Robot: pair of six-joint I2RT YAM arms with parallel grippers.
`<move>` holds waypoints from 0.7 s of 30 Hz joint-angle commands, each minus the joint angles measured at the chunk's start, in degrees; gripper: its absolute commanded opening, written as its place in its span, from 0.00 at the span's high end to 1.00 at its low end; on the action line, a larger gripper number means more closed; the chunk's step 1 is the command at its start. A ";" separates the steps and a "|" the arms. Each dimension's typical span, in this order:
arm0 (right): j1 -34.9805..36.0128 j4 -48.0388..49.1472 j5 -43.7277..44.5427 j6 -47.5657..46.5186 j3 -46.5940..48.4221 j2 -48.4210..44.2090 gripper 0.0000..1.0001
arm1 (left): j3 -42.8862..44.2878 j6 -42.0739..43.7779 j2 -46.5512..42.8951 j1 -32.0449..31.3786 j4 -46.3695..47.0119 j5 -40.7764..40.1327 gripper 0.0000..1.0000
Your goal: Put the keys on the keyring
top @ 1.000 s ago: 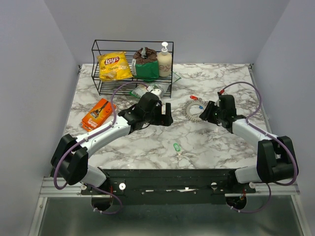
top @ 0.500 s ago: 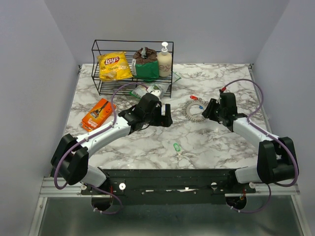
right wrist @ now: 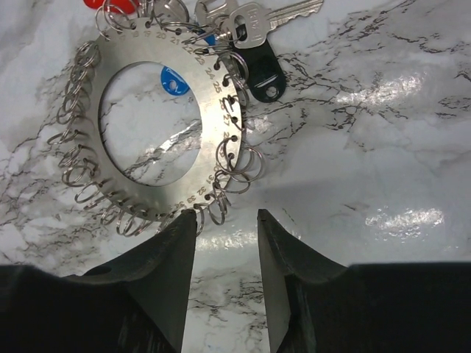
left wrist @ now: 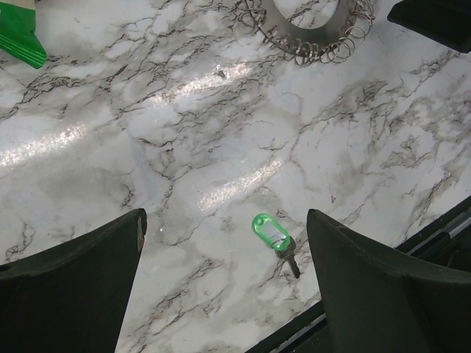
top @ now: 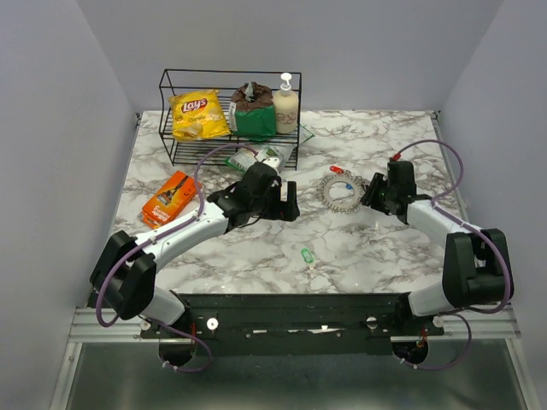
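likely called for lowering the wide-open, empty left gripper (left wrist: 224, 220) squarely over the green key (left wrist: 271, 233), lying well apart from the keyring (right wrist: 215, 110), with the half-open, empty right gripper (right wrist: 224, 220) at its rim.

table (top: 359, 248) white, grey-veined marble; key (left wrist: 271, 231) green; keyring (right wrist: 215, 103) silver

Overhead wide; both wrist views close, share keyring (right wrist: 217, 118).
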 commanded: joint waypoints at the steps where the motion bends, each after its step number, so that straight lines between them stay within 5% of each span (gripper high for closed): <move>1: -0.55 -0.83 -0.70 -0.26 2.39 2.29 0.55 | 0.28 0.47 0.98 -0.12 -1.24 -0.81 0.01; 21: -2.75 -0.57 -5.18 0.10 6.70 9.33 0.59 | -0.07 0.29 0.98 -0.12 -1.06 -0.81 0.01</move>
